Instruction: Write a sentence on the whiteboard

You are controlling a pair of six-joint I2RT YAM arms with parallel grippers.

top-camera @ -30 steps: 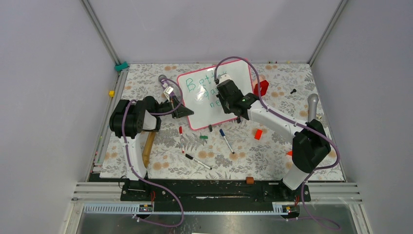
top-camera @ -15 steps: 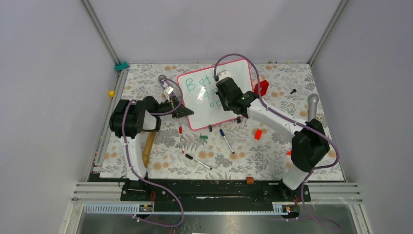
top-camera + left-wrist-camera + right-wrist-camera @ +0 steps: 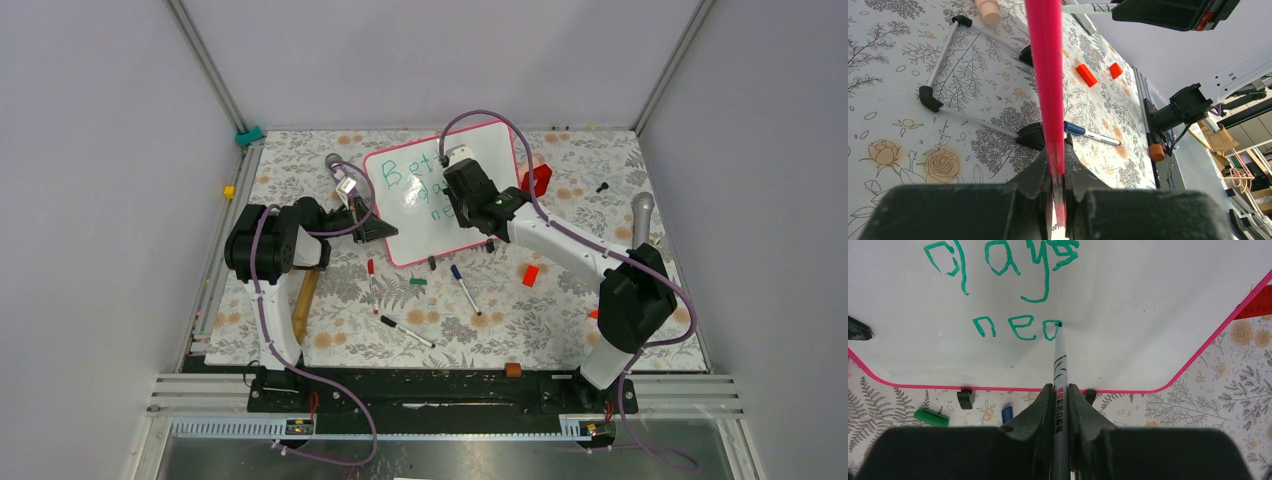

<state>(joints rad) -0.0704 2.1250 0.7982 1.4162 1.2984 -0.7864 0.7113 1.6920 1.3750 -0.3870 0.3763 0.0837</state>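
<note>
Right gripper grips marker, tip on sentence at frame centre; left gripper pinches whiteboard rim; top view hides tip

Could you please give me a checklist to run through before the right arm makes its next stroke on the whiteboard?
1. Marker held in right gripper: ok.
2. Marker tip on whiteboard, at the last letter: ok.
3. Left gripper clamped on frame: ok.
4. Sentence complete: not ok, last line reads "nea".
5. Blank board right of that letter: ok.
6. Ink left in marker: cannot tell.
</note>
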